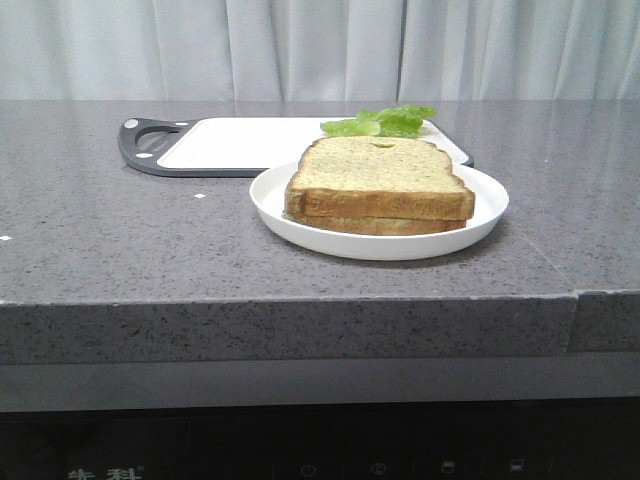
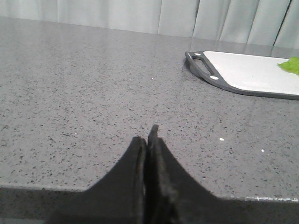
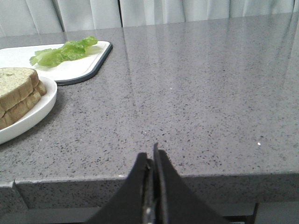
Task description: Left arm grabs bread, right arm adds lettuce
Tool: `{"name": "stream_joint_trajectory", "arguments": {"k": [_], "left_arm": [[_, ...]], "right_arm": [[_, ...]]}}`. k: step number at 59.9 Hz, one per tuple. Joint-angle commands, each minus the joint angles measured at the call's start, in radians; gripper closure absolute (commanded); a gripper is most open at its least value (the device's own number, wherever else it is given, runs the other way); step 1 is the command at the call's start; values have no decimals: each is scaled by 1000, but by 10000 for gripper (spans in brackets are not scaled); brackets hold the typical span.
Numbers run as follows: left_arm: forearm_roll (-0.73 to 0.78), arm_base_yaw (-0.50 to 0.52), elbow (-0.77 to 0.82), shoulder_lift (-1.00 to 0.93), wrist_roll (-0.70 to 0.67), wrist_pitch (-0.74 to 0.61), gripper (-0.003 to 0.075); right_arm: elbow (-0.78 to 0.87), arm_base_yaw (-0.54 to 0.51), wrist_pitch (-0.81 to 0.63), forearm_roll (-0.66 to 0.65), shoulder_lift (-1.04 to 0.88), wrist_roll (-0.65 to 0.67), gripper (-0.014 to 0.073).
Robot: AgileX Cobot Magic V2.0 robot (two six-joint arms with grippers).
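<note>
The left end effector (image 2: pixel 148 140), fingers pressed together, hovers over the grey counter (image 2: pixel 84 93) near its edge.

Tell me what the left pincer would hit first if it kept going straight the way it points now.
Probably nothing soon: the left pincer, shut, points over bare grey countertop toward the curtain. The cutting board lies off to one side, though depth is unclear.

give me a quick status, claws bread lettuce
Left claw shut, empty. Right claw shut, empty. Bread stacked on second slice on plate; lettuce on cutting board. Nothing in the way.
</note>
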Motion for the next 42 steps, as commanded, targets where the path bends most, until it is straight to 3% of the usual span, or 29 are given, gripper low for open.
{"name": "stream_joint_trajectory", "arguments": {"k": [1, 27, 33, 42], "left_arm": [[-5, 0, 6, -19, -7, -86, 741], [-14, 0, -50, -14, -7, -152, 741], [-12, 0, -158, 32, -7, -132, 741], [-12, 0, -343, 229, -7, 25, 741]], "right_arm": [[-3, -4, -87, -2, -23, -4, 654], [-35, -4, -162, -2, -23, -4, 654], [-128, -4, -68, -5, -14, -4, 654], [-315, -4, 90, -12, 100, -4, 654]]}}
